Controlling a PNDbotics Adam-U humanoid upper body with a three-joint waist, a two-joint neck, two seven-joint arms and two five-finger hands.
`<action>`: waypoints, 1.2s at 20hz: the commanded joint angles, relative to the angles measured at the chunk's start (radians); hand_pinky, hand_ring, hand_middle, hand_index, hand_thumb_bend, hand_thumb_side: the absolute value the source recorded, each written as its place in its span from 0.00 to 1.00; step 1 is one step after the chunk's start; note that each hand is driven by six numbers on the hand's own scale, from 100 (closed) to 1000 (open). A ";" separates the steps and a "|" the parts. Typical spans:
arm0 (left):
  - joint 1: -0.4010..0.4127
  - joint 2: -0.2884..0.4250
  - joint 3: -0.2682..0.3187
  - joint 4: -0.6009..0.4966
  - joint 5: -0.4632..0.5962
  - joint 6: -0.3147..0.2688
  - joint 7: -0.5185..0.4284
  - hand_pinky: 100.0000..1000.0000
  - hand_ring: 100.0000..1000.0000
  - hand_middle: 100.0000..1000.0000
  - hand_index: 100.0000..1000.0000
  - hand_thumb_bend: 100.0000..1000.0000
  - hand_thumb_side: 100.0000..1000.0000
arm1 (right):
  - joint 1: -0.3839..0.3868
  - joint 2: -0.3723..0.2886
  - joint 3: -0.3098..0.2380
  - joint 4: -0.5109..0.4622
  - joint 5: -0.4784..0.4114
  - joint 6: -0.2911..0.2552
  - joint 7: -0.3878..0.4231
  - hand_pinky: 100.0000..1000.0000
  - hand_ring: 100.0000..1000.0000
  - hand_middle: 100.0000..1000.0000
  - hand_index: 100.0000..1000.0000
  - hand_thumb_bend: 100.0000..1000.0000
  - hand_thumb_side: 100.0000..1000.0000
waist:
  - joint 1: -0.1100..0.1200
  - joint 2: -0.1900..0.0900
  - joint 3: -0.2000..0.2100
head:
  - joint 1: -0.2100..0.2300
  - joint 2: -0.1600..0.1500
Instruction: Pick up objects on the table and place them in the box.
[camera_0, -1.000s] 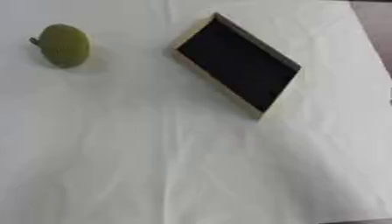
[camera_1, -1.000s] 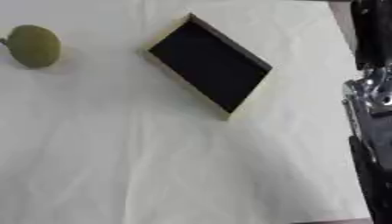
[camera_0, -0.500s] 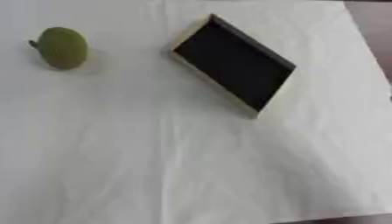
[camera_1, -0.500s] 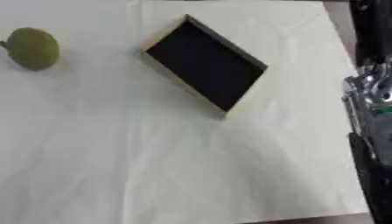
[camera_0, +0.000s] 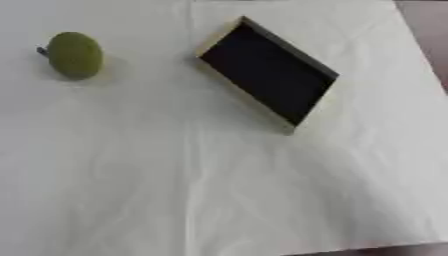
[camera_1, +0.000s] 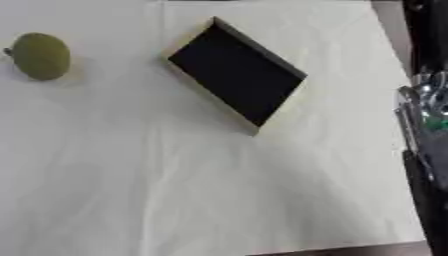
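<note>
A green round fruit (camera_0: 74, 55) with a short stem lies on the white cloth at the far left. A shallow box (camera_0: 268, 75) with a black inside and pale walls sits askew at the upper middle, with nothing in it. Black and silver parts of my right arm (camera_1: 425, 130) run down the right edge of the right eye view, well to the right of the box; I cannot make out the hand there. My left hand shows in neither view.
The white cloth (camera_0: 219, 175) covers the table, lightly creased. Its right edge (camera_1: 385, 75) and near edge (camera_1: 332, 247) show brown table beyond.
</note>
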 joint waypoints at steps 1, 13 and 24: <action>-0.047 0.066 -0.035 -0.015 -0.097 0.011 -0.098 0.91 0.89 0.85 0.96 0.50 0.08 | -0.011 -0.031 0.000 -0.021 0.002 -0.003 0.005 0.83 0.68 0.63 0.73 0.00 0.63 | 0.006 -0.027 -0.002 | -0.002 0.008; -0.217 0.097 -0.154 -0.015 -0.114 0.097 -0.451 0.94 0.90 0.86 0.94 0.57 0.00 | -0.015 -0.029 0.009 -0.021 -0.002 -0.002 0.016 0.83 0.68 0.63 0.73 0.00 0.63 | 0.011 -0.031 -0.017 | 0.010 0.005; -0.393 0.042 -0.249 0.119 -0.215 0.059 -0.712 0.99 0.92 0.87 0.96 0.63 0.00 | -0.018 -0.024 0.019 -0.021 -0.006 0.000 0.027 0.83 0.68 0.63 0.73 0.00 0.63 | 0.012 -0.044 -0.018 | 0.020 0.015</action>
